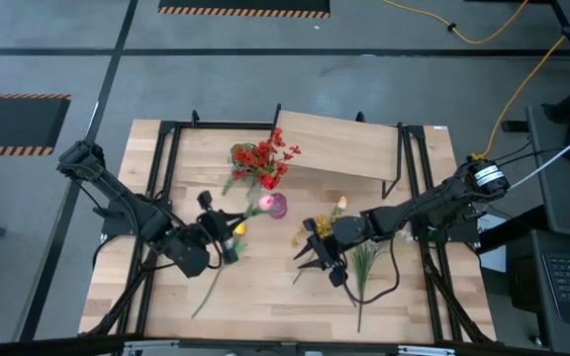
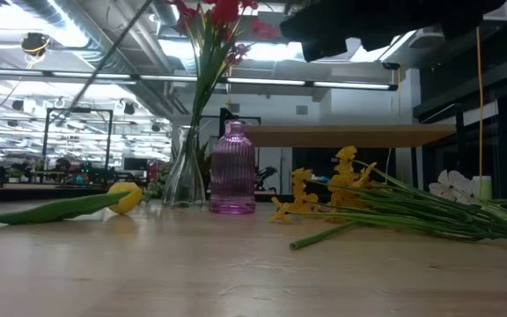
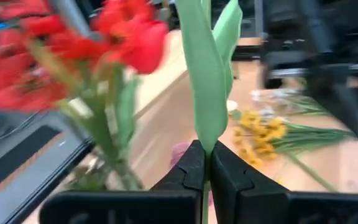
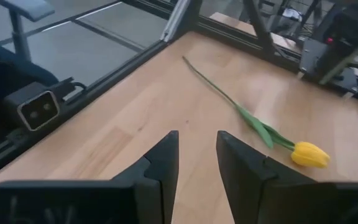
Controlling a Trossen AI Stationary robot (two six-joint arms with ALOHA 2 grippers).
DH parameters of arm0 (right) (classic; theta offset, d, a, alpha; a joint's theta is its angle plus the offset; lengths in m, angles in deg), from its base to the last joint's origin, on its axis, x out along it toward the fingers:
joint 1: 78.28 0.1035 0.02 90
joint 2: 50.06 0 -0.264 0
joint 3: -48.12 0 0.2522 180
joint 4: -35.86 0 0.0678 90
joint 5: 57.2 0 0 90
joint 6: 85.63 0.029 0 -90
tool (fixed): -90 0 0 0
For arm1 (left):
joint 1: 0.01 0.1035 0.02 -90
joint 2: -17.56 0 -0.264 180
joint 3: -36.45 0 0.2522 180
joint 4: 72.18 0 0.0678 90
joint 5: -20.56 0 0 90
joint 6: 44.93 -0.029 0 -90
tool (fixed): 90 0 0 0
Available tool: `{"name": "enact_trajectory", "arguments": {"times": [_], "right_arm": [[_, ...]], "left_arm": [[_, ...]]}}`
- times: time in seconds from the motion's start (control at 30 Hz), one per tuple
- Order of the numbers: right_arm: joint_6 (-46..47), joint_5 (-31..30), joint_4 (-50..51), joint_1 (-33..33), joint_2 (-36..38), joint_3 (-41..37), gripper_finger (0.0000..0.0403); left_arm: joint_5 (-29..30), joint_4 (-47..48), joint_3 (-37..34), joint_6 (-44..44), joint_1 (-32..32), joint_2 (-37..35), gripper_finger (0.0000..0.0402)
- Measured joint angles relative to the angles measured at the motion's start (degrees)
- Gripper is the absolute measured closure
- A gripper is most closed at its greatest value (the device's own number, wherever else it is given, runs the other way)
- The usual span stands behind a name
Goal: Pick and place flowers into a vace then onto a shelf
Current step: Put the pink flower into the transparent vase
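Spanning the scene: worktop [image 1: 265, 287], light wood, carrying everything below.
Shelf [image 1: 344, 143]: pale board on thin black legs at the worktop's far side, nothing on it.
Left arm: reaching in from the left; left claw [image 3: 207, 165] pressed together on a green flower stem [image 3: 207, 74], which stands up between its fingers.
Right arm: reaching in from the right; right claw [image 4: 197, 155] partly spread, pinching nothing, well above bare wood.
Red flowers [image 1: 260, 163]: standing in a clear glass vase [image 2: 183, 172] in front of the shelf.
Loose flowers [image 2: 385, 198]: yellow and white stems lying under the right arm.
Yellow tulip [image 2: 126, 195]: lying flat on the worktop.
Pink vase [image 2: 233, 172]: ribbed, upright, just beside the clear one.
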Motion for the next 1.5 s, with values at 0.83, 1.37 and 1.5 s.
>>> {"name": "enact_trajectory", "arguments": {"times": [0.83,1.37,1.5], "right_arm": [[0.04,-0.04,-1.68,-2.4,0.0,0.0,0.029],[0.18,-0.07,-2.09,-6.26,0.0,0.0,0.029],[-0.86,-0.07,-2.08,-6.26,-0.02,0.0,0.029]], "left_arm": [[-34.16,-79.82,-36.74,-50.87,19.56,-20.66,0.0398],[-46.54,-82.21,-38.63,-45.62,34.32,-20.68,0.0398],[-47.58,-79.3,-38.63,-42.63,36.42,-20.68,0.0398]]}}
